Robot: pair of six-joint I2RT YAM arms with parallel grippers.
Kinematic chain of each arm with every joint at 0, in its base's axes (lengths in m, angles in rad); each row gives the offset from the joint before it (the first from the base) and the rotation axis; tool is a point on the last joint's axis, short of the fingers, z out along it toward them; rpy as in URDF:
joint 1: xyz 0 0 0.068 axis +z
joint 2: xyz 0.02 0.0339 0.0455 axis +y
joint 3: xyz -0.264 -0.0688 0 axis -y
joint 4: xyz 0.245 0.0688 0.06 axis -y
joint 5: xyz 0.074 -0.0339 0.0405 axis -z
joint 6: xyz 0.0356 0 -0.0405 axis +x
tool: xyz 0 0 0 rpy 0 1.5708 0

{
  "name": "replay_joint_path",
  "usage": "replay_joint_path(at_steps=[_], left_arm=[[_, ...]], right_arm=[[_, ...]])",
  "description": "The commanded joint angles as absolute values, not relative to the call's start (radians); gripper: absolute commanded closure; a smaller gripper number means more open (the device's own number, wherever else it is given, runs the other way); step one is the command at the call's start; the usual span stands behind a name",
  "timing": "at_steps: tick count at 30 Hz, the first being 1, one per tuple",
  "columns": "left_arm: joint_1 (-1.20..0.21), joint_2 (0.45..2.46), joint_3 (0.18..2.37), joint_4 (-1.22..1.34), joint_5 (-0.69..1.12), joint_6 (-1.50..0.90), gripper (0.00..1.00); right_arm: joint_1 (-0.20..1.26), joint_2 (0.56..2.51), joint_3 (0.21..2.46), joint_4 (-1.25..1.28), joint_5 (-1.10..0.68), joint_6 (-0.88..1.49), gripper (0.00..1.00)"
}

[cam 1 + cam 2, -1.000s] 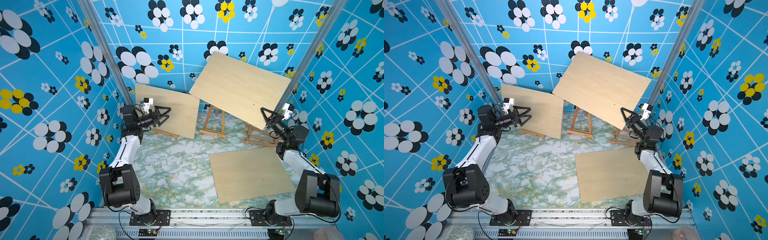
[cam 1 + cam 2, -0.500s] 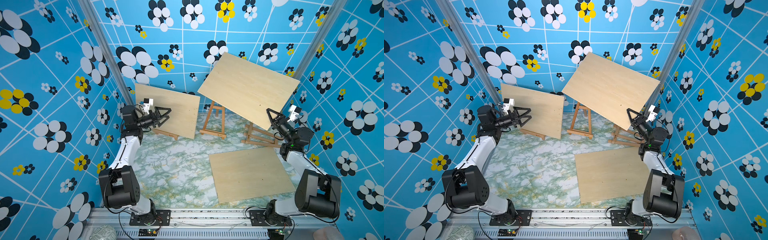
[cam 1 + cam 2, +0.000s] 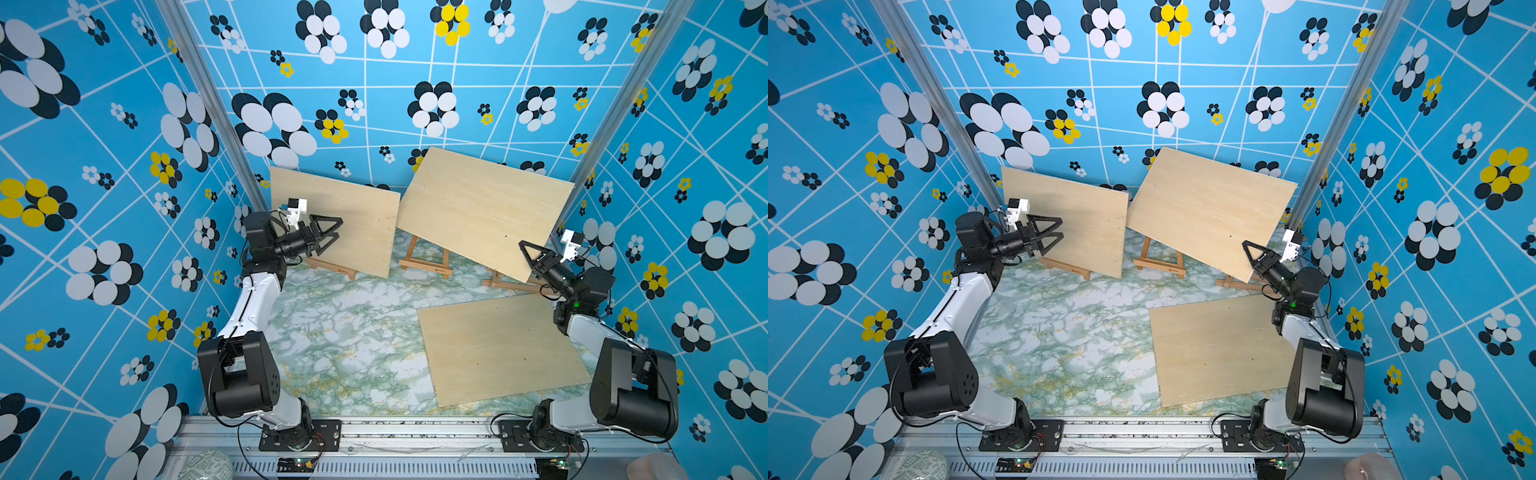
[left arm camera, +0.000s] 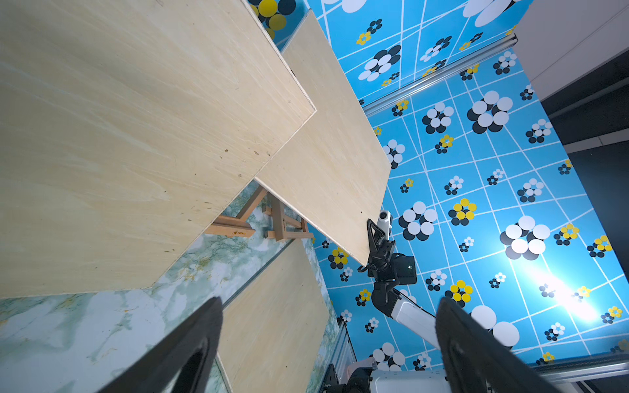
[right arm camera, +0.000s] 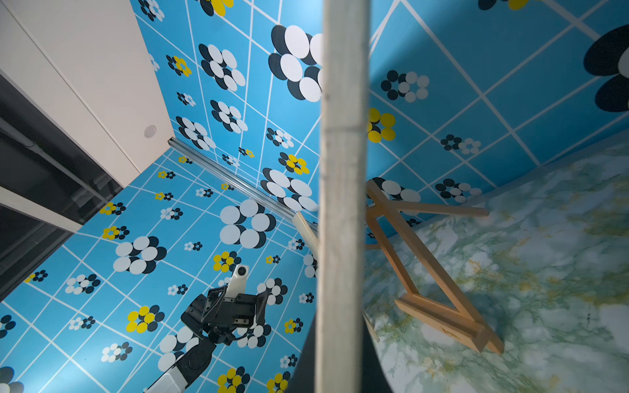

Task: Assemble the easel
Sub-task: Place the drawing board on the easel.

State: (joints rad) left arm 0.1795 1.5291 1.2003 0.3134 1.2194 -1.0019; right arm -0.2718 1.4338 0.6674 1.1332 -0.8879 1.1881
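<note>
My right gripper [image 3: 524,247] is shut on the right edge of a plywood board [image 3: 478,208], near its lower corner. The board hangs tilted over the middle easel [image 3: 428,262] and the right easel [image 3: 505,282]. In the right wrist view the board's edge [image 5: 343,170] runs between the dark fingers [image 5: 306,360], with an easel [image 5: 432,272] beyond it. Another board [image 3: 345,224] stands on the left easel [image 3: 336,270]. My left gripper [image 3: 339,228] is open in front of that board, holding nothing. Both top views show this; the held board [image 3: 1208,208] is raised.
A third board [image 3: 498,349] lies flat on the marble table [image 3: 340,332] at the front right, below the right arm. Patterned blue walls [image 3: 374,104] close in the back and both sides. The arm bases sit on a metal rail [image 3: 415,428] along the front.
The right gripper has carried the tilted board lower, closer to the middle and right easels. The left arm and its open gripper have not moved.
</note>
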Motion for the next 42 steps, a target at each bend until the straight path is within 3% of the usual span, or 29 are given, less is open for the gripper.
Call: replay_joint_path(at_steps=[1,42], left_arm=[[0.183,1.506,1.187,0.356,1.240,-1.006,0.01],[0.178,1.561,1.138,0.604,1.246,-1.185,0.01]], right_arm=[[-0.265,1.349,0.700,1.406,-0.881,1.102,1.00],[-0.210,1.466,0.694,1.406,-0.938,0.731,1.00]])
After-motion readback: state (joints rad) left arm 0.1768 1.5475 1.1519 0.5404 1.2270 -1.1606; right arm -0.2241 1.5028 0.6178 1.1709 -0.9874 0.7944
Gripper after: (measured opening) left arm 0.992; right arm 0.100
